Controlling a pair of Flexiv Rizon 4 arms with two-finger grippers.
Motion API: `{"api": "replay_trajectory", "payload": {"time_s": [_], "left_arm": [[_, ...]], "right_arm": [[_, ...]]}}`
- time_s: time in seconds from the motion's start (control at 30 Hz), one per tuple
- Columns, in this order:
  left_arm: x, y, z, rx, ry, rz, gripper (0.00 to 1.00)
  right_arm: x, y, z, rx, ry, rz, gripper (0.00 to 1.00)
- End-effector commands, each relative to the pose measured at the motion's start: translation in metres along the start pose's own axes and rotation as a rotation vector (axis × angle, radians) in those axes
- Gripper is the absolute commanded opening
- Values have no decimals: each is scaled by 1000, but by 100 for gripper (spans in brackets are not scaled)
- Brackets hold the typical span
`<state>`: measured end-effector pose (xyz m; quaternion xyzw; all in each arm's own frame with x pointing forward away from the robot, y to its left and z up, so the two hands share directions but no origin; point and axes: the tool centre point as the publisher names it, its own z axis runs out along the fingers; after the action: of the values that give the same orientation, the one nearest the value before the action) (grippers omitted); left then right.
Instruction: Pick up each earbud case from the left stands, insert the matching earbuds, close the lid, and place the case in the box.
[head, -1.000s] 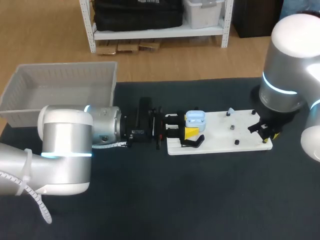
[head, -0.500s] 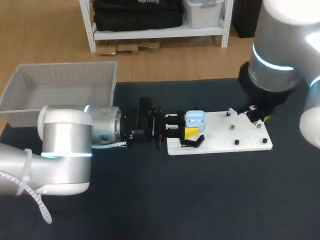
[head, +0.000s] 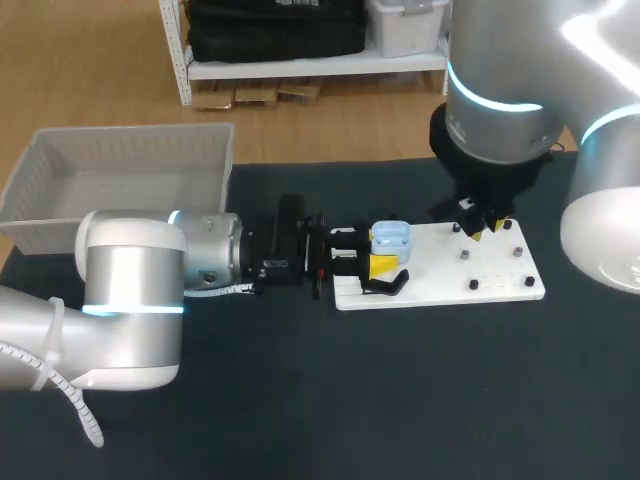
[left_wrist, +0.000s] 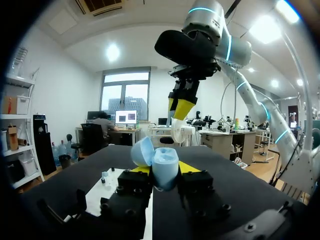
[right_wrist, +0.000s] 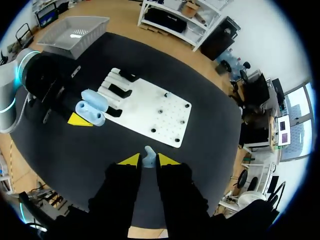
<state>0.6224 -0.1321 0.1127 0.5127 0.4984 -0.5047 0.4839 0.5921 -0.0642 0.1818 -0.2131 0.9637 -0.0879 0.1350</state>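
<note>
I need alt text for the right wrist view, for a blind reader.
The right gripper holds a pale blue earbud above the white board. Beside the board, the left gripper holds the open blue case.

We are holding the left arm (head: 130, 300) low and level, extending in from the left side, with the left gripper (left_wrist: 165, 172) clamping a case (head: 390, 238) from both sides. We are hanging the right arm (head: 500, 90) wrist-down, with the right gripper (right_wrist: 148, 161) pinching an earbud (right_wrist: 148, 152) between its tips.
</note>
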Motion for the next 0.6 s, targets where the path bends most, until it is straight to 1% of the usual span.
{"api": "replay_trajectory", "payload": {"time_s": [0.03, 0.27, 0.33, 0.37, 0.4, 0.43, 0.47, 0.5, 0.53, 0.57, 0.6], "left_arm": [[1, 0, 0, -3, -4, 3, 0], [1, 0, 0, -3, -4, 3, 0], [1, 0, 0, -3, -4, 3, 0], [1, 0, 0, -3, -4, 3, 0], [1, 0, 0, -3, -4, 3, 0], [1, 0, 0, -3, -4, 3, 0], [1, 0, 0, -3, -4, 3, 0], [1, 0, 0, -3, -4, 3, 0], [1, 0, 0, -3, -4, 3, 0], [1, 0, 0, -3, -4, 3, 0], [1, 0, 0, -3, -4, 3, 0]], "right_arm": [[1, 2, 0, 4, -2, 2, 0], [1, 2, 0, 4, -2, 2, 0], [-5, 12, -7, 6, -17, 53, 0], [-9, 19, -11, -8, -22, 111, 0], [-15, 23, -13, 9, -34, 155, 0], [-19, 27, -15, 26, -29, 233, 0], [-21, 30, -16, 23, -20, 266, 0], [-24, 35, -19, 1, 13, 353, 0], [-25, 38, -20, -3, 30, 387, 0], [-25, 43, -20, 0, 74, 442, 0], [-25, 46, -19, 10, 91, 446, 0]]}}
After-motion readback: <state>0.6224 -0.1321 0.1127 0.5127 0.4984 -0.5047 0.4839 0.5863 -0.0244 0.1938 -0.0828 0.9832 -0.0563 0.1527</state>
